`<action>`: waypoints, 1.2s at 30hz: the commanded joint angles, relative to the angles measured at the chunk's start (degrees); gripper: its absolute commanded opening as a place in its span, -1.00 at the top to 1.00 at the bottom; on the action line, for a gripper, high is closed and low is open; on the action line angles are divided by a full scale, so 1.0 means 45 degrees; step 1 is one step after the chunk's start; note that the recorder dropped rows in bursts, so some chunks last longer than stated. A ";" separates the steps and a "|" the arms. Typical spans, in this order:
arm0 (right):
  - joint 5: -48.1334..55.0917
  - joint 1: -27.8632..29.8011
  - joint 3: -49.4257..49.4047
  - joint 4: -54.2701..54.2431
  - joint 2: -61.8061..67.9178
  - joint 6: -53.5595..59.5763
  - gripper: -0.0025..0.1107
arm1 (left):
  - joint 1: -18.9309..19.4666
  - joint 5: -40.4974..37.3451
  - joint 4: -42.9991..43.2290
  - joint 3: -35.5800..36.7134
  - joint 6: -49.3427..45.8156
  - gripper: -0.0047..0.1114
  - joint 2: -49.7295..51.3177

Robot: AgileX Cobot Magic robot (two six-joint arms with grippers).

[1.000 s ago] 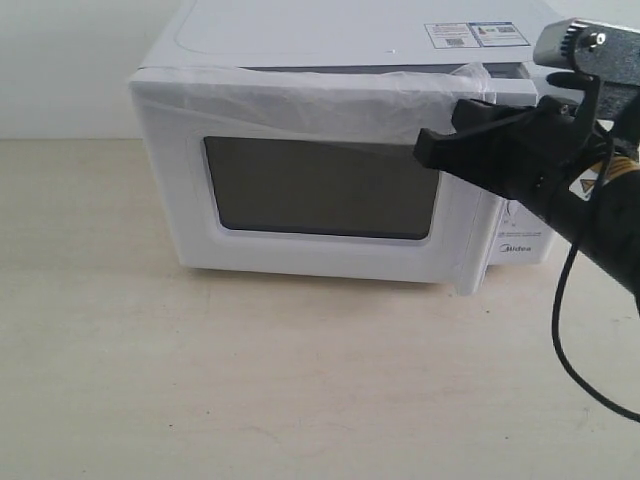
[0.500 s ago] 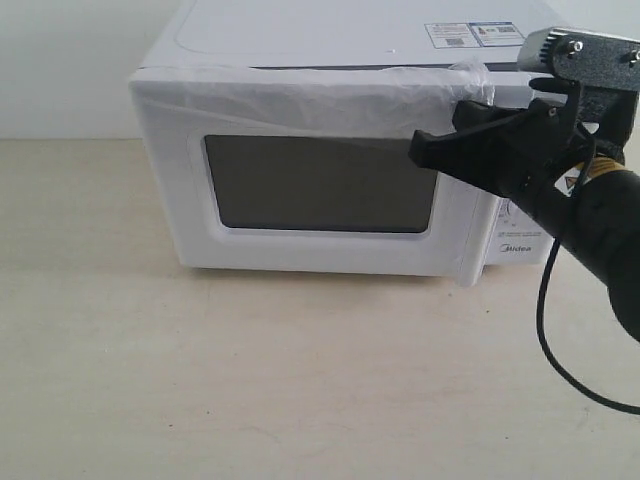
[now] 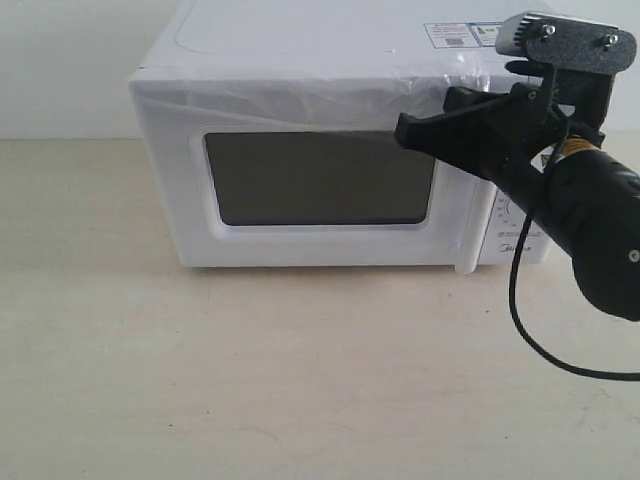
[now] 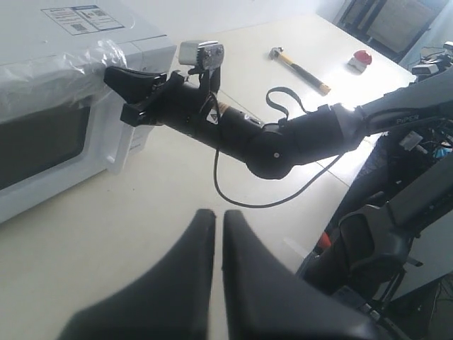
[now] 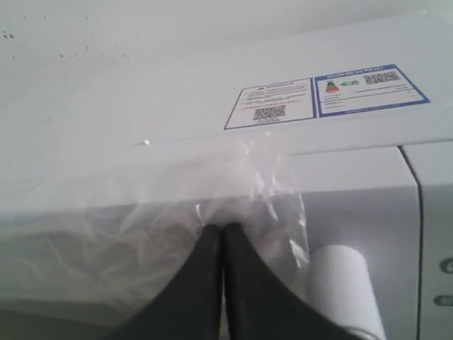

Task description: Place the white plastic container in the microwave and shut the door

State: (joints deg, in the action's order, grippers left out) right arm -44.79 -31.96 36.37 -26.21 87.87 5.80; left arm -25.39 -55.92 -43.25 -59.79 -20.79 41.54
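Note:
The white microwave stands at the back of the table. Its door, with a dark window and loose clear film, lies flush against the body. My right gripper is shut and its tips press on the door's upper right, beside the white bar handle. The film wrinkles around the right gripper tips. My left gripper is shut with nothing in it, hovering over bare table away from the microwave. The white plastic container is hidden from every view.
A hammer and a small red-and-white object lie far out on the table. A black cable hangs from the right arm. Light wooden tabletop spreads in front of the microwave.
The right gripper has pushed left and toward the microwave, and the door has swung from slightly ajar to flush against the body.

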 commanded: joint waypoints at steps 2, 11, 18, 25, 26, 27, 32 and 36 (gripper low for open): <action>0.0194 0.0129 0.0182 -0.0346 -0.0046 0.0136 0.96 | -0.0105 0.0046 -0.0133 0.0048 0.0067 0.84 -0.0102; 0.0990 -0.0587 -0.0732 -0.0716 -0.2209 0.1312 0.96 | -0.0105 0.0125 0.0055 0.0048 0.0065 0.84 -0.0102; 0.1723 -0.0790 -0.2560 -0.0971 -0.5390 0.1609 0.96 | -0.0105 0.0355 0.0055 0.0048 0.0065 0.84 -0.0102; 0.4342 -0.0790 -0.3744 -0.1056 -0.9355 0.2568 0.96 | -0.0105 0.0567 0.0055 0.0048 0.0153 0.84 -0.0102; 0.4904 -0.0790 -0.3790 -0.1056 -0.9878 0.2641 0.96 | -0.0105 0.0567 0.0055 0.0048 0.0153 0.84 -0.0102; 0.5508 -0.0790 -0.3790 -0.1056 -1.0378 0.2799 0.96 | -0.0105 0.0567 0.0055 0.0048 0.0153 0.84 -0.0102; 0.7560 -0.0790 -0.3790 -0.1056 -1.2233 0.2894 0.96 | -0.0105 0.0567 0.0055 0.0048 0.0153 0.84 -0.0102; 0.9314 -0.0790 -0.3790 -0.1056 -1.3150 0.2917 0.96 | -0.0105 0.0567 0.0055 0.0048 0.0153 0.84 -0.0102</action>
State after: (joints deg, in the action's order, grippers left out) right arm -8.60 -35.45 19.75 -31.08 31.03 18.38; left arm -25.39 -53.84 -43.05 -59.79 -20.69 41.54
